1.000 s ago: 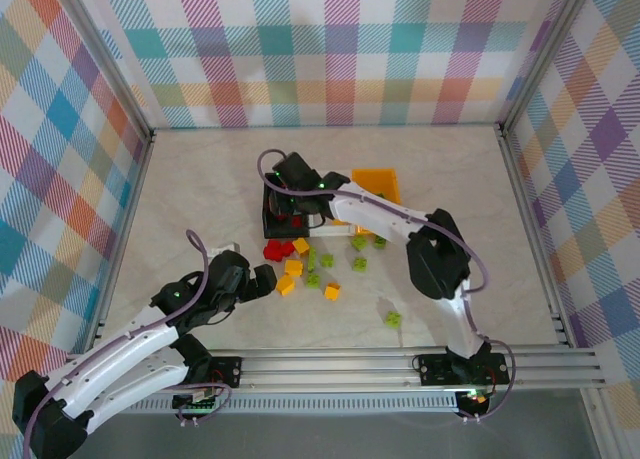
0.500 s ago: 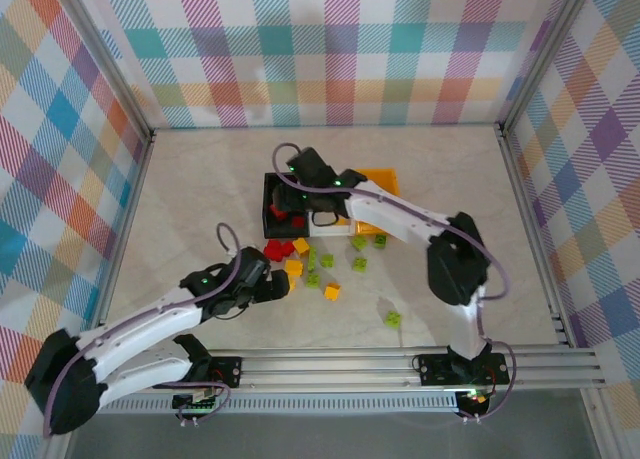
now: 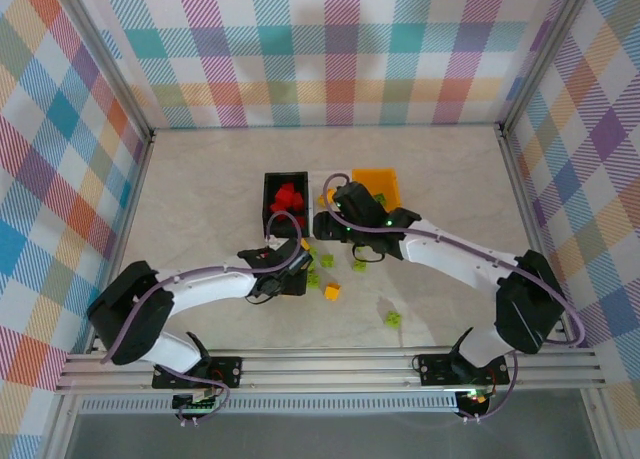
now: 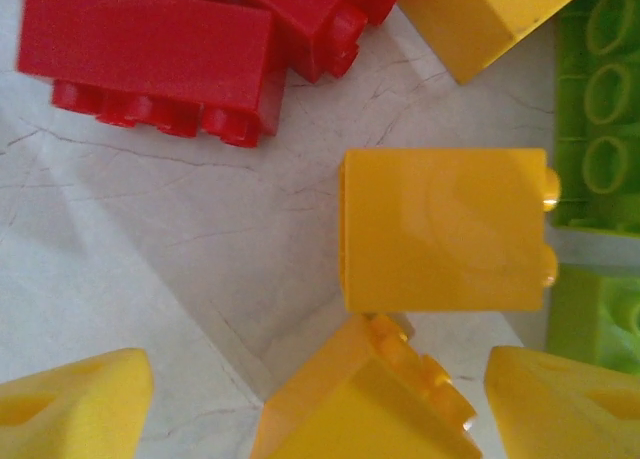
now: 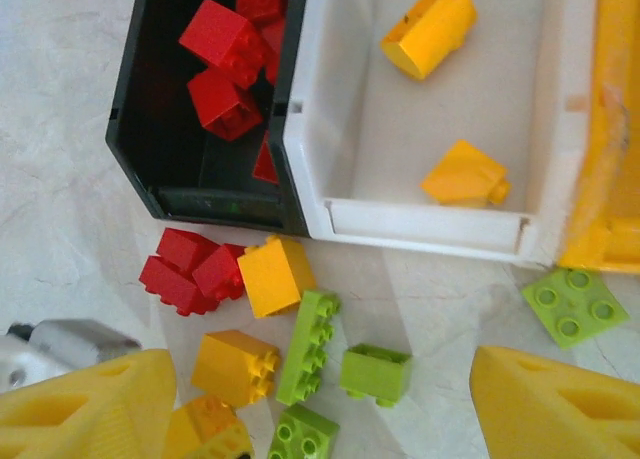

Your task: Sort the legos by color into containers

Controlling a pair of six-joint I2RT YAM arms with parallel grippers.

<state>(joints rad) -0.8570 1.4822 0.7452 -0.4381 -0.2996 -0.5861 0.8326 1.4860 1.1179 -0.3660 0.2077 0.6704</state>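
**Sorting under way; reds and yellows begun, greens too**

The black rectangular plastic bin (image 5: pixel 130 139) holds several red studded bricks (image 5: pixel 225 69); touching its right side is the white plastic bin (image 5: pixel 420 229) with two yellow-orange bricks (image 5: pixel 430 27) in it; the orange plastic bin (image 5: pixel 612 129) stands right of the white one, and a green brick is inside it. On the pale marbled table (image 5: pixel 60 129), just on the near side of the bins, lie a loose red cluster (image 5: pixel 185 269), some loose yellow bricks (image 5: pixel 272 276) and several lime green bricks (image 5: pixel 308 344); in the top view a single yellow brick (image 3: pixel 331 292) and a single green brick (image 3: pixel 394 319) lie nearer and to the right, apart from the rest. The left gripper (image 4: pixel 320 409) is open, with its fingertips on either side of a tilted yellow brick (image 4: pixel 340 389) and, as far as I see, not touching it; the right gripper (image 5: pixel 325 409) is open too and holds nothing, hanging over the loose pile. I judge that less than half is done.
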